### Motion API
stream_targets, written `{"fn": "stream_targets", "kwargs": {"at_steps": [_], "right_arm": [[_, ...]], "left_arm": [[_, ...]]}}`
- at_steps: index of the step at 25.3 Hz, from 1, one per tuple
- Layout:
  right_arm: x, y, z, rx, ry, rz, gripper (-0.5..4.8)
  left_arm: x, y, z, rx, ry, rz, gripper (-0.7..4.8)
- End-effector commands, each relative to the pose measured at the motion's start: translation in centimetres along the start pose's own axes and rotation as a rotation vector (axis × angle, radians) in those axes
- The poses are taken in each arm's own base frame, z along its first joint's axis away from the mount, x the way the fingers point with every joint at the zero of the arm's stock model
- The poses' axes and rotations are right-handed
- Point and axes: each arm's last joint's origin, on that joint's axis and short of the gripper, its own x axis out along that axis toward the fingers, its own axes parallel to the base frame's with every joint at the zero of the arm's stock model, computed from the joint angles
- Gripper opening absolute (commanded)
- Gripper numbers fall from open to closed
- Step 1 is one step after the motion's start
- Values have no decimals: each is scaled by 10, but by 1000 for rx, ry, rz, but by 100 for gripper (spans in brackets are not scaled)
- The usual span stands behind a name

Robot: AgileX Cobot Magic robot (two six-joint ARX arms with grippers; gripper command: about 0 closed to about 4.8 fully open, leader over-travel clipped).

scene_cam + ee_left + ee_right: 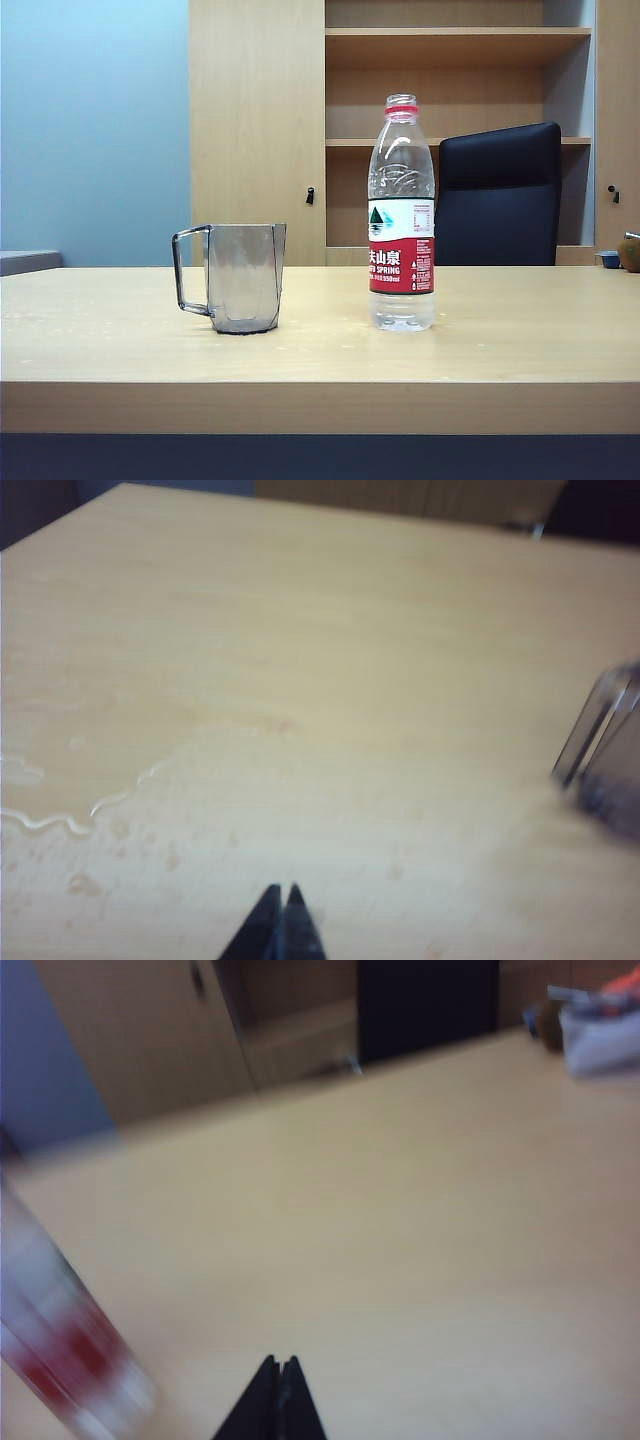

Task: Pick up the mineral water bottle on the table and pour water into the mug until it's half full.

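The mineral water bottle (401, 215) stands upright and uncapped on the table (320, 350), right of centre, with clear water low in its base. The grey faceted mug (243, 277) stands to its left, handle pointing left. Neither arm shows in the exterior view. My left gripper (283, 889) is shut over bare table with nothing in it; the mug's handle (598, 730) shows blurred some way off. My right gripper (280, 1361) is shut and holds nothing. The blurred bottle (65, 1340) stands off to one side of it, apart from the fingers.
A thin puddle of spilled water (70, 820) lies on the table near the left gripper. A black office chair (498, 195) and wooden shelving (455, 130) stand behind the table. Small items (625, 255) sit at the table's far right edge.
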Motion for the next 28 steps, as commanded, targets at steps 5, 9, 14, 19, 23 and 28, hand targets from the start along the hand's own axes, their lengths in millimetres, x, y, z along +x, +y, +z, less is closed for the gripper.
{"fn": "stream_targets", "kwargs": {"at_steps": [5,9,14,19,23,28], "right_arm": [[-35,34,96,-60,-158,300,-4],[-18,54,142,-219,-57,502,123],[50,58,126,-227,155,523,163],[106,74,68,-233,195,561,163],[111,80,33,-209,172,553,182],[98,71,9,-194,74,486,349]], "left_arm": [[-24,-15,59,-164,-146,-323,-5],[-24,-22,69,75,-96,-528,-5],[-15,-25,84,142,-52,-517,-5],[4,-27,99,174,40,-513,-5],[24,-28,95,129,146,-509,-5],[26,-27,93,118,162,-500,-4]]}}
